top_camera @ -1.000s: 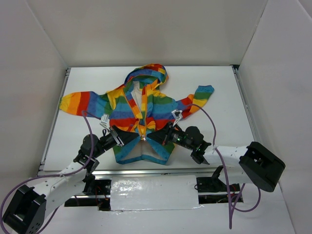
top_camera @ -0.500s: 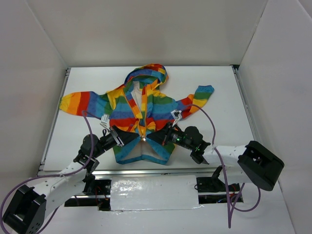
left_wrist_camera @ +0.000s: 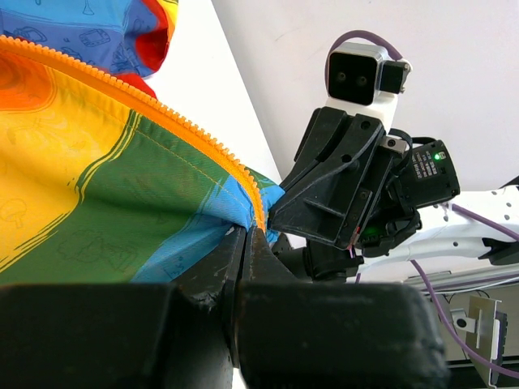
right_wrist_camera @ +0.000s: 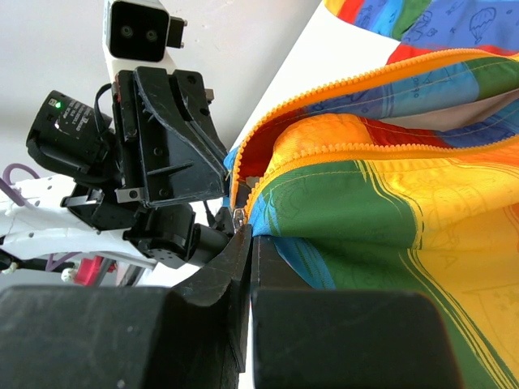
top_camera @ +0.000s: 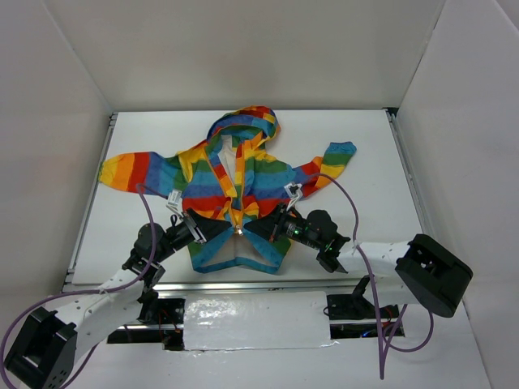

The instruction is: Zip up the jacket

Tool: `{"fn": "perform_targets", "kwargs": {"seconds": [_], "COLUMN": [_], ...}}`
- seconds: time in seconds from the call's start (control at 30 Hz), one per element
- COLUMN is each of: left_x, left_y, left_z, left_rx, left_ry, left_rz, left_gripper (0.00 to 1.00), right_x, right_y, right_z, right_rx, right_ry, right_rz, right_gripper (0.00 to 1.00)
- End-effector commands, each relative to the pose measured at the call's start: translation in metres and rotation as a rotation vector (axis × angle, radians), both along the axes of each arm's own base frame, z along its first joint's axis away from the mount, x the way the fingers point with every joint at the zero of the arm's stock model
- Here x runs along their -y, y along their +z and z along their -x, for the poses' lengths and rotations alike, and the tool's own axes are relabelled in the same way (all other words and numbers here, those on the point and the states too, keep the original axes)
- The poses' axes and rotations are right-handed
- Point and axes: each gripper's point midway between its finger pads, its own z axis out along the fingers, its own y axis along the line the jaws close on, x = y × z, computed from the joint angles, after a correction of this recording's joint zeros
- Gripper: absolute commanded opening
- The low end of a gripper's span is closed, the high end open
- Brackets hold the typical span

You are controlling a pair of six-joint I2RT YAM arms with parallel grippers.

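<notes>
The rainbow-striped jacket lies flat on the white table, hood at the far side and hem toward me. Its orange zipper is open at the chest. My left gripper and right gripper meet at the zipper's bottom end on the hem. In the left wrist view the left gripper is shut on the blue hem corner beside the orange zipper teeth. In the right wrist view the right gripper is shut on the other hem corner, with the small silver slider pull at its tip.
The table is walled by white panels on three sides, with metal rails along its left and right edges. The sleeves spread to the far left and the right. Purple cables loop beside both arms.
</notes>
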Motion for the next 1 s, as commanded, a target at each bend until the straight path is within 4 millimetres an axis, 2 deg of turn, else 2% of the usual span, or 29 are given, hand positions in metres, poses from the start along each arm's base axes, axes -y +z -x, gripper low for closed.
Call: {"fn": "perform_targets", "kwargs": {"seconds": [0.0,0.5,0.97], "left_x": [0.0012,0.0015,0.0025], "left_y": [0.0223,0.0187,0.0258], "left_z": [-0.0020,-0.0017,-0.0009], "left_rx": [0.064,0.043,0.059], "left_ry": [0.004,0.003,-0.007], "left_rz": [0.040,0.048,0.053], "left_gripper": [0.00,0.00,0.00], "right_x": [-0.0057,-0.0068,-0.0078], "right_y": [0.0328,0.0335,0.0303], "right_z": [-0.0010,-0.0014,-0.0052], "right_rx": [0.089,0.089,0.083], "right_ry": [0.009,0.011,-0.002], "right_rz": [-0.080,-0.090,-0.073], "right_gripper": [0.00,0.00,0.00]}}
